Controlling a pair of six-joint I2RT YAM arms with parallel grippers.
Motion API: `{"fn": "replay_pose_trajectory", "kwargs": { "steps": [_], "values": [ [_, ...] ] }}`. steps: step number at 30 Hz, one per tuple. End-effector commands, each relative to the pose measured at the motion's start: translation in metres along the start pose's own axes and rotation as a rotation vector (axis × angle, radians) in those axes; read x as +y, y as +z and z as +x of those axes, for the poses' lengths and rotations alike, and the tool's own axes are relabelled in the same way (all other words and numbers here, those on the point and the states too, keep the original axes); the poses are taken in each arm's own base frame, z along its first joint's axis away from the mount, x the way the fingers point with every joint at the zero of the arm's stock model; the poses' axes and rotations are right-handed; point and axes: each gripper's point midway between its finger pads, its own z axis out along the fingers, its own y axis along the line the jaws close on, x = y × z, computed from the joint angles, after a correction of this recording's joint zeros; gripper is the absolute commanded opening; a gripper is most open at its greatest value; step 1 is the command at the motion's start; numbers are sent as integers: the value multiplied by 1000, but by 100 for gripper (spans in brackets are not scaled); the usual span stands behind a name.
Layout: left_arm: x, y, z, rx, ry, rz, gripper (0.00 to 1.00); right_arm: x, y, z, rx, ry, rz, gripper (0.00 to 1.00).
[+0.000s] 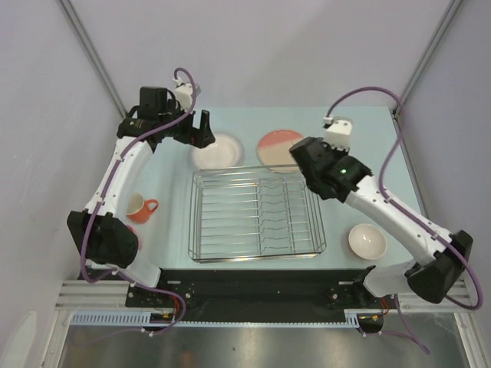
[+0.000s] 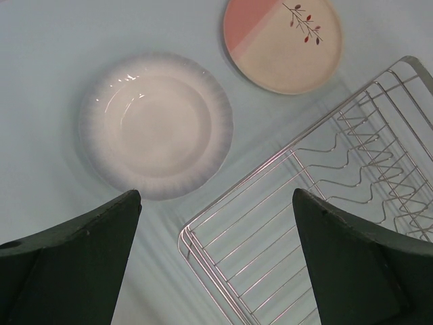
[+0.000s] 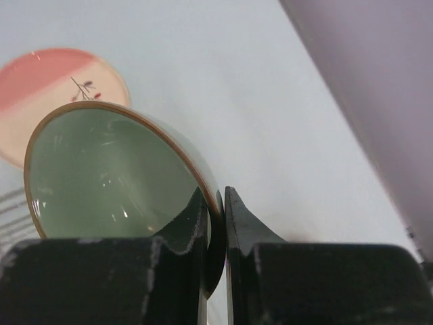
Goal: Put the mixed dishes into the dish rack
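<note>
The dish rack [image 1: 257, 213] sits in the middle of the table [image 1: 368, 153]. It is a shiny wire rack with rows of upright wires.

The left gripper [image 2: 215, 196] is spread wide and holds nothing. It hangs above the far left corner of the rack. The white shallow bowl [image 2: 157, 125] lies flat on the table just past that corner, a little to the right. From above, the gripper is over the left edge of this bowl.

The pink-and-cream plate with leaf mark [image 2: 283, 42] lies flat on the table to the right of the white bowl, just beyond the far side of the rack. The two dishes are near each other but do not touch.

The right gripper [image 3: 216, 203] pinches the rim of the sage green bowl [image 3: 108, 176]. One finger is inside the bowl and one is outside. The bowl is tipped up on its side, with its open face toward the wrist camera. It is near the far right corner of the rack, close to the plate. In the view from above, the arm hides it.

The orange mug [image 1: 140, 207] stands on the table left of the rack. The orange-outside white-inside bowl [image 1: 367, 241] sits on the table right of the rack, on the near side.
</note>
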Motion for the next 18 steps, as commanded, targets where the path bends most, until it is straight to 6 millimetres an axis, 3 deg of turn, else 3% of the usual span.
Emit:
{"fn": "replay_pose_trajectory", "kwargs": {
  "steps": [1,7,18],
  "values": [
    [-5,-21,-17,-82,43,-9,100,-3,-13,-2,-150,-296,213,0],
    [-7,-27,-13,-93,51,-16,100,20,-10,17,-190,-540,311,0],
    [-5,-32,-10,-101,59,-20,100,53,-6,51,-192,-680,292,0]
  ]
}}
